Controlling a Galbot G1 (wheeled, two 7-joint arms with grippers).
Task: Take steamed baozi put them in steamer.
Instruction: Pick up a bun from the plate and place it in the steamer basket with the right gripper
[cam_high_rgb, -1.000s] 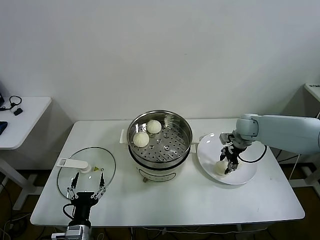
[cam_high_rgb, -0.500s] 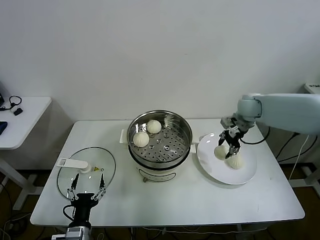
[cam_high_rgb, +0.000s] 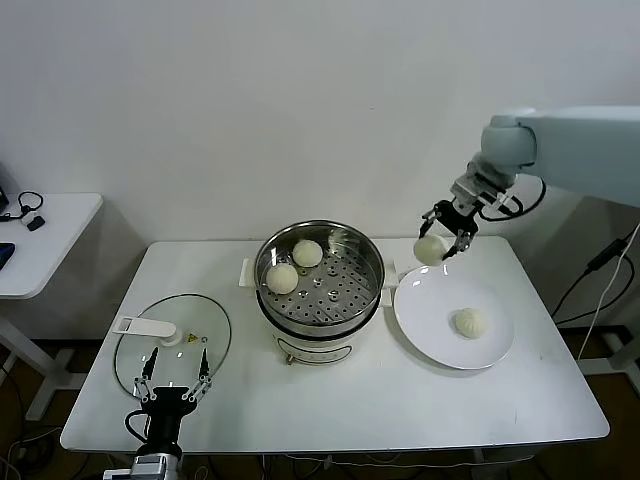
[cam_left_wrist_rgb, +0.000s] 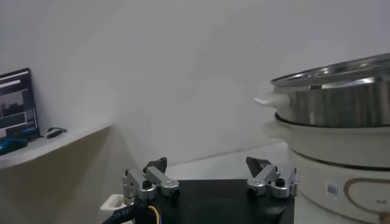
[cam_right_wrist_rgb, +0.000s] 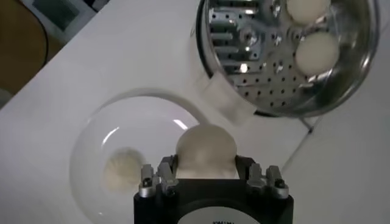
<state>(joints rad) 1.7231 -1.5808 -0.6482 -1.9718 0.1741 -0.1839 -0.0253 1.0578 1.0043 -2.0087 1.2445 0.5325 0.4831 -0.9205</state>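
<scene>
My right gripper (cam_high_rgb: 446, 236) is shut on a cream-white baozi (cam_high_rgb: 430, 249) and holds it in the air above the far left edge of the white plate (cam_high_rgb: 428, 318), right of the steamer. In the right wrist view the held baozi (cam_right_wrist_rgb: 206, 150) sits between the jaws. One baozi (cam_high_rgb: 469, 322) lies on the plate; it also shows in the right wrist view (cam_right_wrist_rgb: 122, 170). The steel steamer (cam_high_rgb: 369, 262) holds two baozi, one at the far side (cam_high_rgb: 307, 253) and one beside it (cam_high_rgb: 282, 278), on its perforated tray. My left gripper (cam_high_rgb: 174, 374) is open and parked near the table's front left edge.
A flat glass lid (cam_high_rgb: 170, 340) with a white handle lies at the front left, just behind the left gripper. The steamer's steel wall (cam_left_wrist_rgb: 341, 97) rises well ahead and to the right of the left gripper. A side table (cam_high_rgb: 40, 240) stands to the left.
My right gripper has lifted one baozi off the plate and carried it up and leftward toward the steamer. One baozi stays on the plate. The left arm has not moved.
</scene>
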